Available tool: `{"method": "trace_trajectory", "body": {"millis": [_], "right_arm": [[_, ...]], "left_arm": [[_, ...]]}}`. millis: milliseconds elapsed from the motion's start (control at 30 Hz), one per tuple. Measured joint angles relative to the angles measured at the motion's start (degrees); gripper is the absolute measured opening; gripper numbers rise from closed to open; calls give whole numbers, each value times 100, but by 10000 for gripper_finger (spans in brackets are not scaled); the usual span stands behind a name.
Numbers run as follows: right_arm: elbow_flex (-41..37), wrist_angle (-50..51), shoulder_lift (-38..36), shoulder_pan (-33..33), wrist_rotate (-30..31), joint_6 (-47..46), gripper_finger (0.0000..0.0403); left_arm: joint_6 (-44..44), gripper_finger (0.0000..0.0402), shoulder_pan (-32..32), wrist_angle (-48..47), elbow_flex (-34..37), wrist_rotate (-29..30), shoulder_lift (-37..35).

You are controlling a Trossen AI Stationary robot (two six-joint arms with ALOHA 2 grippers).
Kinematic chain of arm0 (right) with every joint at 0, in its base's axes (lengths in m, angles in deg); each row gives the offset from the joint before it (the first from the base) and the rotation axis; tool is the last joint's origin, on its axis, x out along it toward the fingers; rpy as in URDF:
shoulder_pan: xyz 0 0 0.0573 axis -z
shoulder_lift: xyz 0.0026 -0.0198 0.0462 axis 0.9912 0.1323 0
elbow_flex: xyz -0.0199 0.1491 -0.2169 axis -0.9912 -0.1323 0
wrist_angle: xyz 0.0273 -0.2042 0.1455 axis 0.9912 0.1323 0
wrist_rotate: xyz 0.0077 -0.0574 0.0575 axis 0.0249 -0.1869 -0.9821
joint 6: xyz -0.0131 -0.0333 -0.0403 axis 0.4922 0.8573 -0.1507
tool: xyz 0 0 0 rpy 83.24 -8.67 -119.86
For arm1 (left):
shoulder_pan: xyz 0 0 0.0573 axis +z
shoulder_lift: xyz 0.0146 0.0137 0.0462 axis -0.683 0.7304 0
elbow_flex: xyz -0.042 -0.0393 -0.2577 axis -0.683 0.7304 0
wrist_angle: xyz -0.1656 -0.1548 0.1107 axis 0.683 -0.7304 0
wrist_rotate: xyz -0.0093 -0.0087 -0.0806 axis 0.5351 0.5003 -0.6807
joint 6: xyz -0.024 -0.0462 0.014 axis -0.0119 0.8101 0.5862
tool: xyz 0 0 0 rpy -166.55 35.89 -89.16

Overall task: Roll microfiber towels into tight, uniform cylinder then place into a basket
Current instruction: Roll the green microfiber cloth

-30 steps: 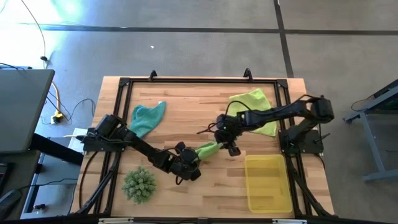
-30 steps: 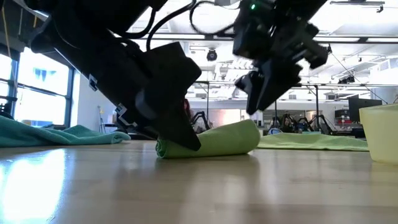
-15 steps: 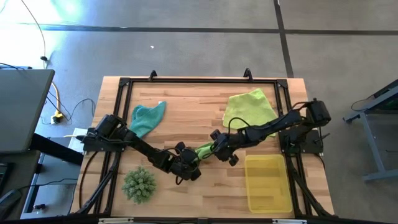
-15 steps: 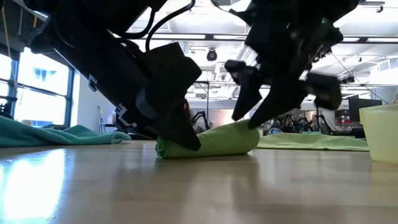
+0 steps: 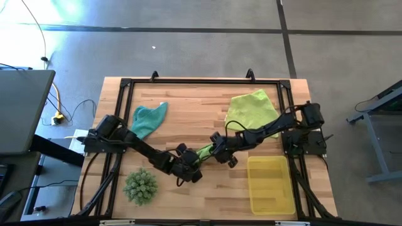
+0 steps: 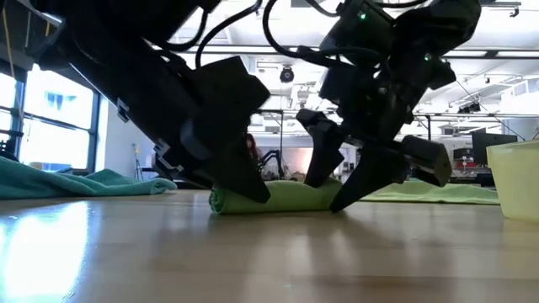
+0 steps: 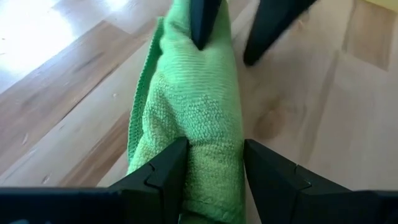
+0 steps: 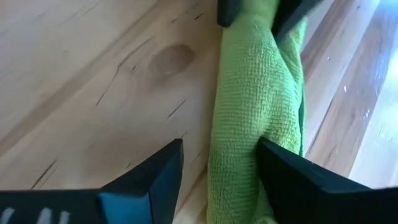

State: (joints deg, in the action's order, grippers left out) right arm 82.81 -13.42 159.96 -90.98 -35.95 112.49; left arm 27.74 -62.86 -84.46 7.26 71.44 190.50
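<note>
The rolled green towel (image 5: 205,151) lay lower centre — left hand (image 5: 193,164) pinching one end, right hand (image 5: 220,149) spread astride the other.

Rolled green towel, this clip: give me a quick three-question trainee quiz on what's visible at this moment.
1. True or false: the rolled green towel already lies in the basket.
2. Which gripper has its fingers down around one end of the roll while the left gripper clamps the other? A) right gripper B) neither
3. Fill in: the teal towel and the yellow-green towel lie loose and ____.

Key:
1. False, it lies on the table, beside the basket.
2. A; its fingers straddle the roll, still apart.
3. Unrolled.
</note>
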Motion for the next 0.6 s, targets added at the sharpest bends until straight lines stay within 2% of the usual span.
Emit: {"method": "trace_trajectory", "body": {"millis": [133,333,600], "right_arm": [[7,-84,10,199,-101,-393,197],[7,-109,31,450,-601,-737,192],[4,-107,31,493,-437,-1123,119]], "left_arm": [[-214,147,-64,-113,11,-117,-228],[-321,147,-75,-247,4,-102,-418],[-605,147,-75,37,1,-20,-481]]}}
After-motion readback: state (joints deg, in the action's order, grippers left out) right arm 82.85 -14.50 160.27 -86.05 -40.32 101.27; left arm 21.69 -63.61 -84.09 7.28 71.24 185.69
